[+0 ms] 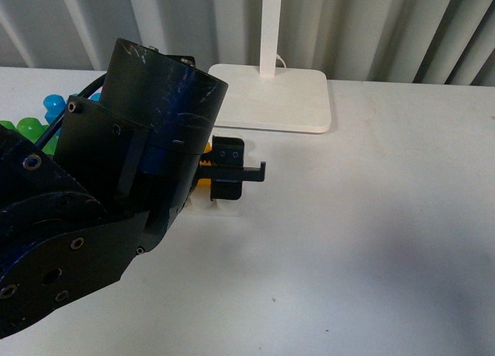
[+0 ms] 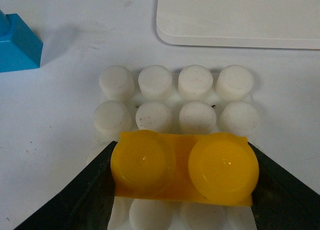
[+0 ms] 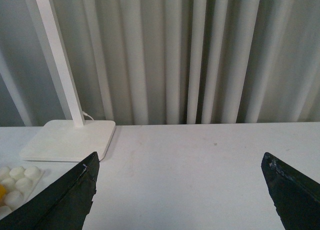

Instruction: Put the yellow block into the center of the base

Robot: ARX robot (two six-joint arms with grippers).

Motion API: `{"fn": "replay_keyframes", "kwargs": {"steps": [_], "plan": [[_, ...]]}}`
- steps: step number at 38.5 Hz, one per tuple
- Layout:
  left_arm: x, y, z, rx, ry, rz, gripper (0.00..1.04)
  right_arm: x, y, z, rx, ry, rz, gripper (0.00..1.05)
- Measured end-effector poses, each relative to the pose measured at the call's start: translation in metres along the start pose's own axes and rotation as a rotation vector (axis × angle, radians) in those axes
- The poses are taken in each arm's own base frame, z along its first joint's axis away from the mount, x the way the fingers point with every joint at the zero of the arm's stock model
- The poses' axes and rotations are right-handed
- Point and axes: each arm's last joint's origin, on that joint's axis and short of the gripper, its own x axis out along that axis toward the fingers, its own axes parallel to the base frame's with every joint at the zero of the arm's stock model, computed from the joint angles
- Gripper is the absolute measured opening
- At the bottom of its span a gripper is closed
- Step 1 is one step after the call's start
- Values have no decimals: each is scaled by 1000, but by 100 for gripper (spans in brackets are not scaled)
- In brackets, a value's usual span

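My left gripper (image 2: pixel 182 172) is shut on the yellow block (image 2: pixel 182 170), a two-stud brick held by its short ends. It sits over the white studded base (image 2: pixel 175 100), covering the third stud row, over the middle two columns; whether it touches I cannot tell. In the front view the left arm hides most of this: only a sliver of the yellow block (image 1: pixel 204 166) and a corner of the base (image 1: pixel 224 207) show by the left gripper (image 1: pixel 224 174). My right gripper (image 3: pixel 182 190) is open and empty above bare table. The base's edge (image 3: pixel 17 180) shows in the right wrist view.
A white lamp foot (image 1: pixel 274 97) with a pole stands just behind the base; it also shows in the left wrist view (image 2: pixel 240 15) and the right wrist view (image 3: pixel 67 137). A blue brick (image 2: pixel 17 42) lies left of the base. Blue and green bricks (image 1: pixel 35 120) lie far left. Curtain behind.
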Motion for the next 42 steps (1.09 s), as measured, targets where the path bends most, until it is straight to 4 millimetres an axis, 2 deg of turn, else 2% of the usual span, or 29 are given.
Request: {"fn": "replay_keyframes", "kwargs": {"steps": [26,42], "plan": [[11,-3,-13,35,55,-31,65,0,0,0,0,0,0,95],[23,0,-4,44,90,-68,65,0,0,0,0,0,0,95]]}}
